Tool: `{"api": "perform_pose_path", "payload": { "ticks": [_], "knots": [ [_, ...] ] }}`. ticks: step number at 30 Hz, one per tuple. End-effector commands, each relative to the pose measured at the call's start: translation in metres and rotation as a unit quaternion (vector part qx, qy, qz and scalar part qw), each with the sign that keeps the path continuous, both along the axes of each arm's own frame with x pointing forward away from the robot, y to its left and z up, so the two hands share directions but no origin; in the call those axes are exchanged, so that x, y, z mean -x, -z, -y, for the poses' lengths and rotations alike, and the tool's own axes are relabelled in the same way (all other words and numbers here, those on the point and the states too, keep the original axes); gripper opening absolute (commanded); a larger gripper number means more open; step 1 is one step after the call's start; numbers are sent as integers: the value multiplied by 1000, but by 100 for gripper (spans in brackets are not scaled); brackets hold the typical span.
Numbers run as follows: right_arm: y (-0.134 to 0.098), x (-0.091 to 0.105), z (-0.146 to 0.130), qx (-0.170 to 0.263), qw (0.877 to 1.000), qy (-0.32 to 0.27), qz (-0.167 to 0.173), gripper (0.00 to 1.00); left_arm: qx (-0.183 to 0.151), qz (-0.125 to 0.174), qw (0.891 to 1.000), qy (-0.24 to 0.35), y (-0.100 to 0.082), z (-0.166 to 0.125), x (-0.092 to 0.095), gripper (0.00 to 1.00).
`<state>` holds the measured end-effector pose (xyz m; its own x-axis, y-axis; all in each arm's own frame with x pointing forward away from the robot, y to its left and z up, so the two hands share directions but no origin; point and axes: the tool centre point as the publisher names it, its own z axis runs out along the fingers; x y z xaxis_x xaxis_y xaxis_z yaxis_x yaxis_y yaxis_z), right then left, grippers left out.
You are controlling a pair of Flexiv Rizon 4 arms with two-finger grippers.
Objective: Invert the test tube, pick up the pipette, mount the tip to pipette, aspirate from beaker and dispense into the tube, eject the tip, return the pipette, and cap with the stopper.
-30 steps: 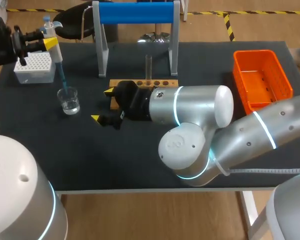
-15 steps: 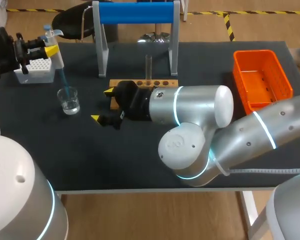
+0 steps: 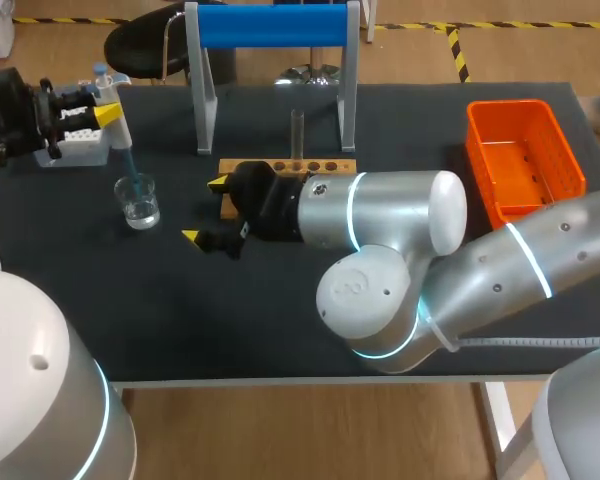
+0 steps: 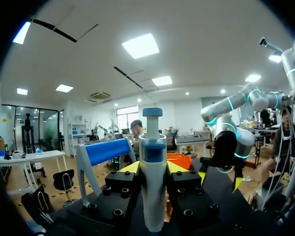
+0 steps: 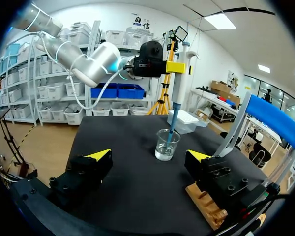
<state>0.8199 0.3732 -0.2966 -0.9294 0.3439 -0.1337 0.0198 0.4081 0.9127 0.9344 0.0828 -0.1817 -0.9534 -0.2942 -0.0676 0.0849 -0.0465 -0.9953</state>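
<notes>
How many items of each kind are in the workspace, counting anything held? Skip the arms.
pipette: 1 (held)
beaker: 1
test tube: 1
tip box: 1
wooden rack: 1
blue-topped stand: 1
orange basket: 1
Total: 7

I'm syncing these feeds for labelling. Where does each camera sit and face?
Head view: fixed above and behind, looking down on the table; both arms show, left gripper shut on the pipette, right gripper open.
Left wrist view: on the left wrist, facing along its fingers past the pipette to the right arm.
Right wrist view: on the right wrist, facing between open fingers to the beaker and left arm.
All three share the pipette.
</notes>
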Motion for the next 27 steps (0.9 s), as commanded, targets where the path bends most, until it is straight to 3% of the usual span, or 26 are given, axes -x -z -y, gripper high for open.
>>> {"api": "perform_pose_path", "payload": {
  "ticks": [1,27],
  "knots": [
    [0,0,-1,1,1000,1,0,100,4,1,1000,5,5,-3,-4,0],
    [0,0,-1,1,1000,1,0,100,0,-24,1000,13,13,-3,-4,0]
  ]
}}
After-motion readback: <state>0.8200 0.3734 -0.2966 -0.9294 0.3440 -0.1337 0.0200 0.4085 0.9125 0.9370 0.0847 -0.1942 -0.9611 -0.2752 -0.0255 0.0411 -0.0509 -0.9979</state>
